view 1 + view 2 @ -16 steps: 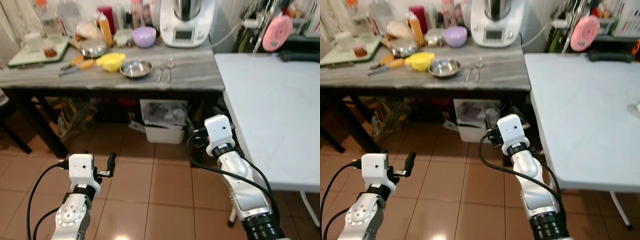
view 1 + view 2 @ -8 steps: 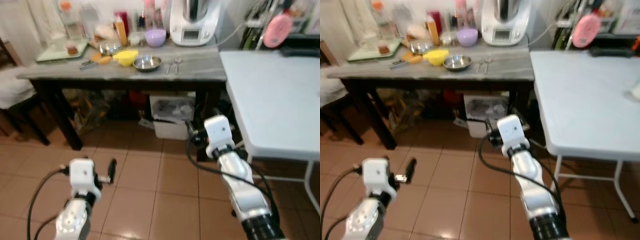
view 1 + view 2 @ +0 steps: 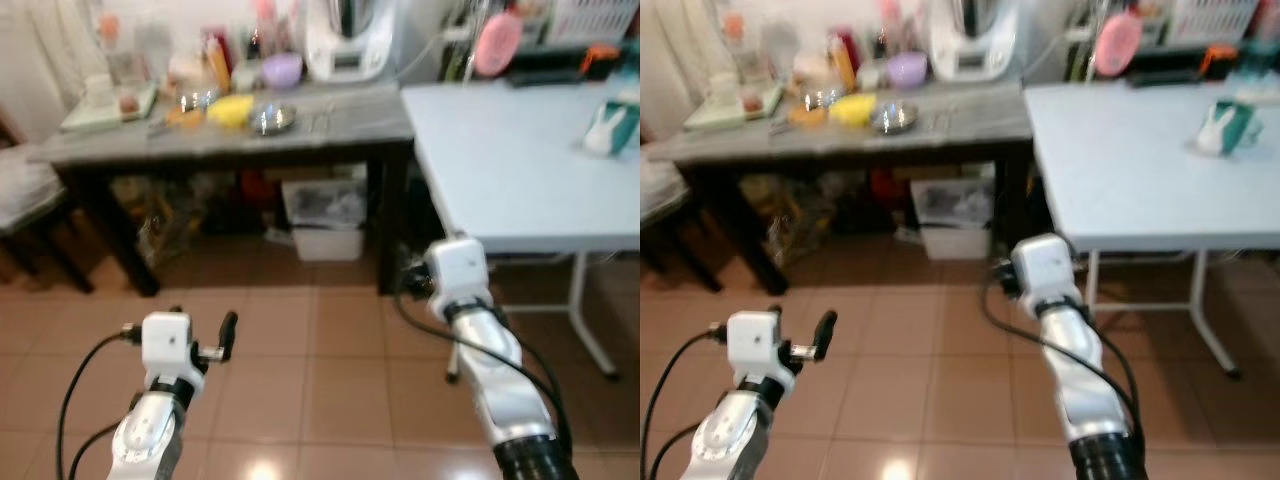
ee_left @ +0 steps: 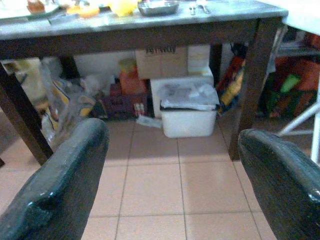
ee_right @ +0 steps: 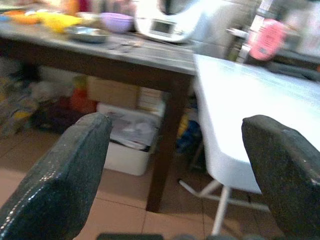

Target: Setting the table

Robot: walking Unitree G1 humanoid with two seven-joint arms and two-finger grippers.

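A grey stone-topped table (image 3: 345,128) stands ahead at the left. On it lie a steel bowl (image 3: 270,120), a yellow bowl (image 3: 230,109), a purple bowl (image 3: 283,70) and two spoons (image 4: 196,6). A white folding table (image 3: 500,160) adjoins it on the right. My left gripper (image 4: 172,170) hangs at about table-top height over the tiled floor, open and holding nothing. My right gripper (image 5: 175,170) is also open with nothing in it, level with the white table's near edge. Its white wrist housing (image 3: 456,268) hides the fingers in the head views.
A white kitchen machine (image 3: 345,45), bottles and a tray (image 3: 105,100) crowd the back of the grey table. A white bin (image 4: 187,112) and boxes sit beneath it. A green-and-white object (image 3: 607,128) rests on the white table. A chair (image 3: 25,195) stands at the far left.
The whole picture has shifted: the camera has drawn back and turned right, so both tables look farther off and more of the white table shows. Both grippers stay open and near table-top height.
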